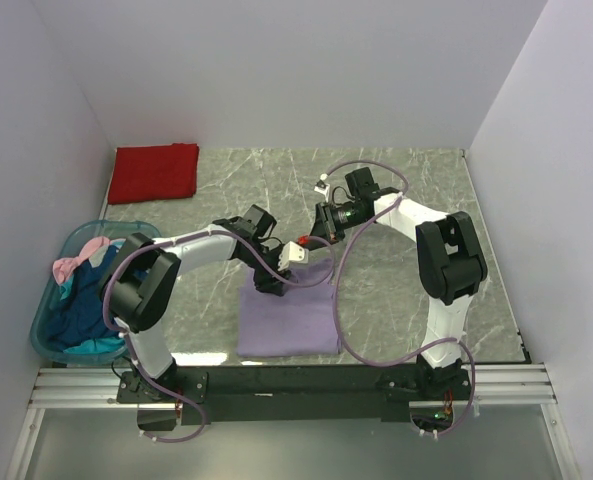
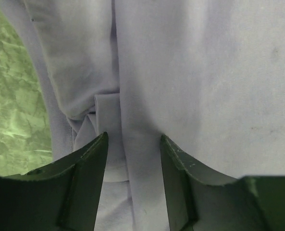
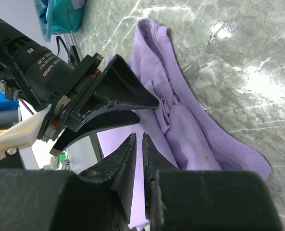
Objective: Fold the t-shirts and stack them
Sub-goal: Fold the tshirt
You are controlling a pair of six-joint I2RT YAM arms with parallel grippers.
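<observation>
Near the front of your marble surface [image 1: 406,200] lies the light purple t-shirt [image 1: 289,318], partly folded. Your left end effector [image 2: 132,144] sits on it, jaws parted astride a raised fold. Your right end effector [image 3: 138,144] is nearly closed, empty. Red t-shirt [image 1: 155,172] lies folded at far left.

**A robot test cell in a lab**

Plain white panel walls [image 1: 276,70] box in a grey-green marble-patterned desk [image 1: 406,190] on three sides, forming a bare enclosed booth with no household furniture. Two white-and-black robot arms are bolted to a silver aluminium rail frame [image 1: 296,385] along the near edge, with loose lilac cables [image 1: 341,300] looping from them. A translucent teal plastic tub [image 1: 51,325] of mixed cloth sits at the left side.
</observation>
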